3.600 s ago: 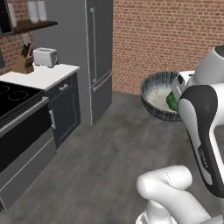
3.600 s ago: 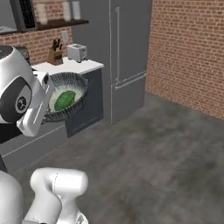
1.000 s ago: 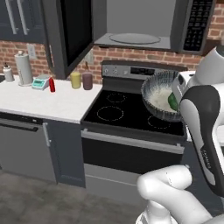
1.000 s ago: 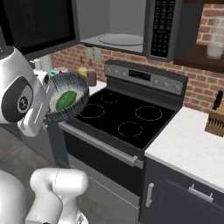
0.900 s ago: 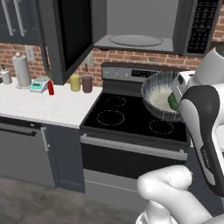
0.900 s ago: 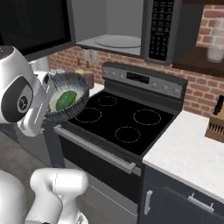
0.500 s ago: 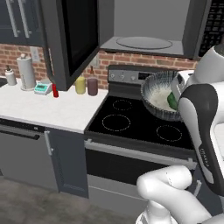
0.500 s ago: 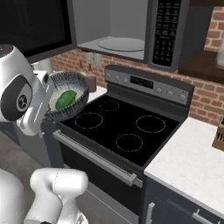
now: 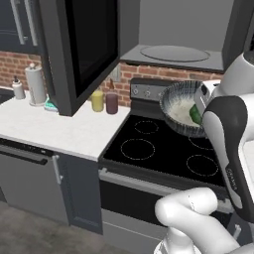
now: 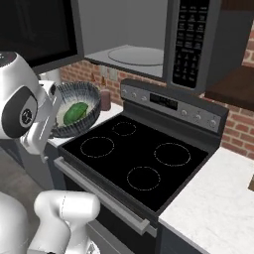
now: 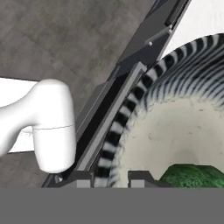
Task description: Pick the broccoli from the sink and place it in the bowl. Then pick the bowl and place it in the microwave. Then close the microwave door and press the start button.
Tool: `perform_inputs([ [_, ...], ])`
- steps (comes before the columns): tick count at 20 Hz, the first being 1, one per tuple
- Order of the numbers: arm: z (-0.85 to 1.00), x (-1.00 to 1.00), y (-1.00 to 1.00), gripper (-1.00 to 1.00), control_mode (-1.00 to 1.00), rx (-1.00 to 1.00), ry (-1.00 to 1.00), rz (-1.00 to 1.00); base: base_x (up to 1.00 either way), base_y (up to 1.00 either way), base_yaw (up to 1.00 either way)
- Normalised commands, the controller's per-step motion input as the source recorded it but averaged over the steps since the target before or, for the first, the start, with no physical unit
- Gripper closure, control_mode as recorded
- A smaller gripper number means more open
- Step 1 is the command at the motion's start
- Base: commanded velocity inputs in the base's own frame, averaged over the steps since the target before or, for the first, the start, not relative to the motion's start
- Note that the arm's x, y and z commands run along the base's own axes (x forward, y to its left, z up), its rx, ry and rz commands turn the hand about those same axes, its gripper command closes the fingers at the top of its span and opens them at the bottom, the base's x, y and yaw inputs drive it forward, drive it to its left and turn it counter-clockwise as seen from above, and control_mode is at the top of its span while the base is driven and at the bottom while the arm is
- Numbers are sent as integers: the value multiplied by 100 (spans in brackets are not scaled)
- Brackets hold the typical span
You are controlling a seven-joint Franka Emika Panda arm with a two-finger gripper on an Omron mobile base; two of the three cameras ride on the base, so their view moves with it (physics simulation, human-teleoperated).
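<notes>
1. The whole scene is shifted against the pictures of a second ago: the base has been driven nearer, and the open microwave (image 10: 144, 54) above the stove (image 10: 139, 163) is now seen closer, so the bowl can soon be placed inside.
2. One microwave door (image 9: 84, 49) is swung open; one turntable (image 9: 174, 53) is counted.
3. One bowl (image 10: 79, 106) is gripped by its rim in the claw (image 11: 111, 177), above the stove's left edge.
4. One broccoli (image 10: 75, 112) is carried inside the bowl.
</notes>
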Motion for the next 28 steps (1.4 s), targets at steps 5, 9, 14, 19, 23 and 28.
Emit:
perform_inputs([
  [5,0,0,0,100,100,0,0,0,54,1,14],
  [9,0,0,0,100,100,0,0,0,43,2,26],
  [14,0,0,0,100,100,0,0,0,22,0,23],
  [19,0,0,0,100,100,0,0,0,2,0,2],
  [23,0,0,0,100,100,0,0,0,0,0,0],
  [28,0,0,0,100,100,0,0,0,-12,0,0],
])
